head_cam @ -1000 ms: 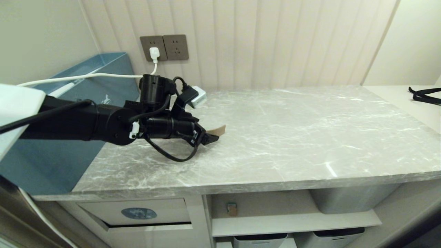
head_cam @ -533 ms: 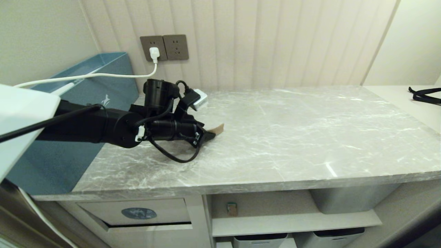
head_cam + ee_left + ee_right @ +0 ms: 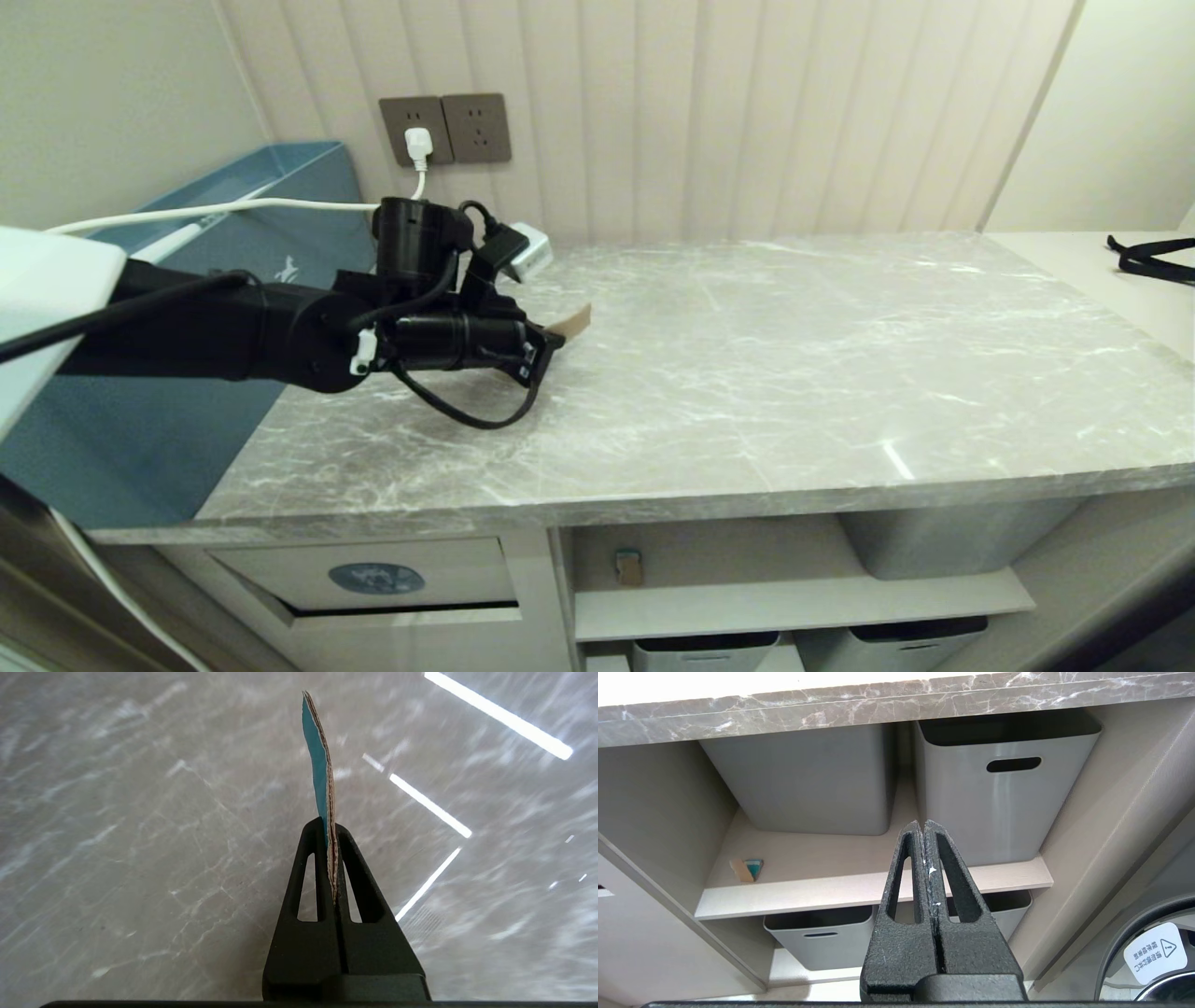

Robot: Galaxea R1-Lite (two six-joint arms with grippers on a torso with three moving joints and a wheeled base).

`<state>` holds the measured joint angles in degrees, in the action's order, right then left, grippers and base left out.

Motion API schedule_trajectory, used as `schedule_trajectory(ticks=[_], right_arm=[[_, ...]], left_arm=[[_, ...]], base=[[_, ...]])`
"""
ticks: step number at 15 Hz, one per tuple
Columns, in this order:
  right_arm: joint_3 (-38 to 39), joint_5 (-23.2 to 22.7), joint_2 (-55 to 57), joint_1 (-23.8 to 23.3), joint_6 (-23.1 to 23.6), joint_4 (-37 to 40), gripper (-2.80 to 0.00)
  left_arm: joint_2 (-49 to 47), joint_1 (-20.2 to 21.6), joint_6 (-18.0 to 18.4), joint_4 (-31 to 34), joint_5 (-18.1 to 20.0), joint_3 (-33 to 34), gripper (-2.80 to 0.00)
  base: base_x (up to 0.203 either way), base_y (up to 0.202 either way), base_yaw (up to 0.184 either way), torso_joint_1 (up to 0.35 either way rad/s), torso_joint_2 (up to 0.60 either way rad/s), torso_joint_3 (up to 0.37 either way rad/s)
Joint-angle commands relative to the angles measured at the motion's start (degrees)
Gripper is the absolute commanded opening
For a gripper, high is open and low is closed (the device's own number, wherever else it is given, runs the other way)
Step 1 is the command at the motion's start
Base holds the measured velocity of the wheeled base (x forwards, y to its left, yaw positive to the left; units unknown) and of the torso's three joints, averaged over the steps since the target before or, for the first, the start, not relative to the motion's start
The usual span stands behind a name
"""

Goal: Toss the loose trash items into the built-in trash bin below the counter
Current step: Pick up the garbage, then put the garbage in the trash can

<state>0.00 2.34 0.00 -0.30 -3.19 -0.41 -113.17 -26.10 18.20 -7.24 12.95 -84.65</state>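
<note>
Left gripper (image 3: 331, 833) pinching one cardboard scrap (image 3: 322, 765), clear of the counter (image 3: 794, 373).
Two scraps visible: held one edge-on, long axis pointing away from fingertips; second on shelf (image 3: 746, 869). Right gripper (image 3: 923, 828) pressed together, empty, below counter edge.

cream ribbed wall panel (image 3: 747, 112) with 2 brown sockets (image 3: 446, 129); grey tubs (image 3: 999, 784) on beige shelves (image 3: 859, 891).

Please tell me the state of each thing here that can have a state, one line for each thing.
Left end effector: shut on the cardboard scrap.
Cardboard scrap: pinched, sticking out past the fingertips over the counter.
Right end effector: shut, empty, below the counter edge.
Trash bin flap: closed.
Second scrap: lying on the shelf.
White plug: plugged in.
</note>
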Motion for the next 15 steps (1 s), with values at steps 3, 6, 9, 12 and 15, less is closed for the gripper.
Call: schedule_trajectory(ticks=[3, 6, 9, 12, 15], right_arm=[[0.1, 0.0, 0.1, 0.0, -0.1, 0.0, -2.8], [0.1, 0.0, 0.1, 0.0, -0.1, 0.0, -2.8], [0.1, 0.1, 0.1, 0.0, -0.1, 0.0, -2.8], [0.1, 0.1, 0.1, 0.0, 0.2, -0.1, -2.8], [0.1, 0.0, 0.1, 0.0, 0.0, -0.1, -2.8]], left_arm=[[8.2, -0.1, -10.9, 0.0, -0.6, 0.2, -2.8], [15.8, 3.6, -23.3, 0.3, -4.5, 2.3, -2.8], [22.8, 11.5, -27.9, 0.5, -4.9, 9.9, -2.8], [28.3, 19.5, -28.5, 0.3, -2.0, 16.6, -2.8], [32.2, 22.7, -29.0, 0.5, 2.0, 21.0, -2.8]], base=[[0.0, 0.0, 0.0, 0.0, 0.0, 0.0], [0.0, 0.0, 0.0, 0.0, 0.0, 0.0], [0.0, 0.0, 0.0, 0.0, 0.0, 0.0], [0.0, 0.0, 0.0, 0.0, 0.0, 0.0], [0.0, 0.0, 0.0, -0.015, 0.03, 0.017]])
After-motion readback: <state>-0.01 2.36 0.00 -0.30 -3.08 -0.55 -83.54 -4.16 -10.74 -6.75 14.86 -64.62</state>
